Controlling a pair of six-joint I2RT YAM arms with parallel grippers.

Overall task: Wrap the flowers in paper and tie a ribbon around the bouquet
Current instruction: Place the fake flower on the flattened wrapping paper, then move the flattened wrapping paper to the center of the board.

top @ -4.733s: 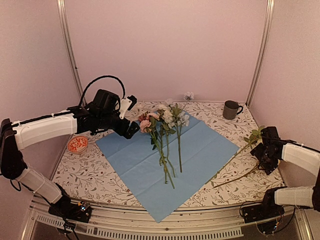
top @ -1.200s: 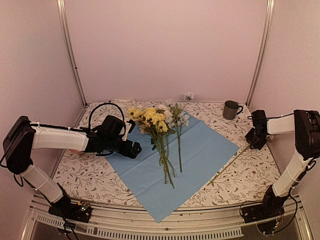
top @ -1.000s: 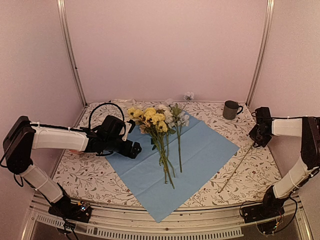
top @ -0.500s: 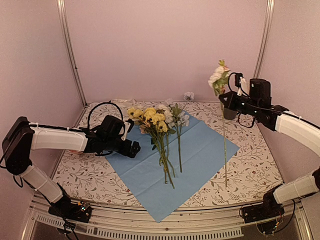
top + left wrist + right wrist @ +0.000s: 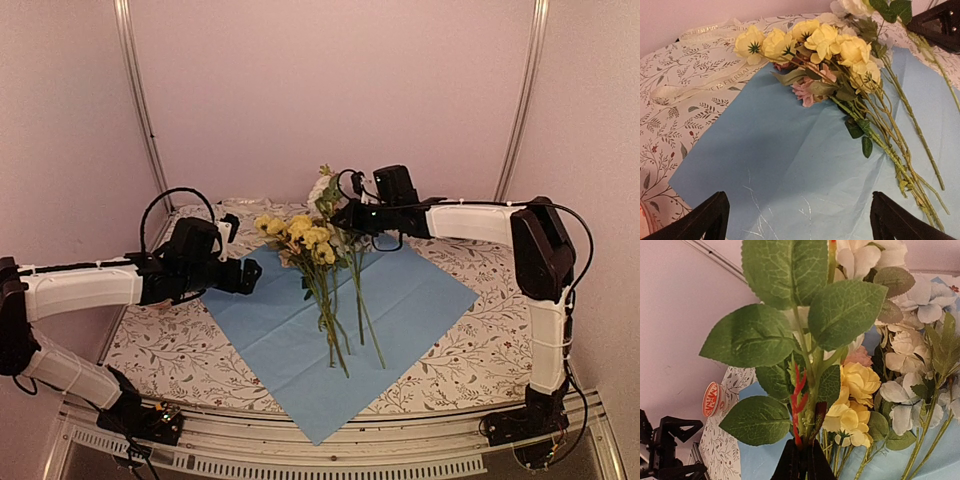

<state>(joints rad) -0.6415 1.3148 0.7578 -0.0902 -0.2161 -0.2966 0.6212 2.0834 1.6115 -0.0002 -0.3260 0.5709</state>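
1. Table covered in a leaf-print cloth (image 5: 480, 340): it carries everything listed below.
2. Large rectangular sheet of light blue wrapping paper (image 5: 420, 290): it lies flat at the centre of the table, with one corner pointing at the near edge.
3. Right arm (image 5: 470, 218): it reaches leftward along the far edge, its forearm nearly level. Half a second earlier it stood near the far right corner.
4. Left arm (image 5: 90, 285): it stretches low from the left edge toward the paper's left corner, drawn back slightly since half a second ago.
5. Bunch of green-stemmed artificial flowers with yellow, white and pale pink blooms (image 5: 318, 245): the flowers lie on the paper, heads toward the far edge and stems toward the near edge, unmoved.
6. Single flower on a long green stem, with a white bloom and broad leaves (image 5: 322, 190): it is tilted, bloom above the bunch's heads. Its lower end lies over the paper just right of the bunch. It was upright at the right side before.
7. Right gripper (image 5: 340, 216): its fingers are clamped together on the single flower's stem below the leaves.
8. Left gripper (image 5: 248, 274): its jaws are spread wide and hold nothing, above the paper's left corner.
9. Cream-beige fabric ribbon with dark lettering (image 5: 705, 82): it lies loose on the cloth at the far left corner, beside the paper.
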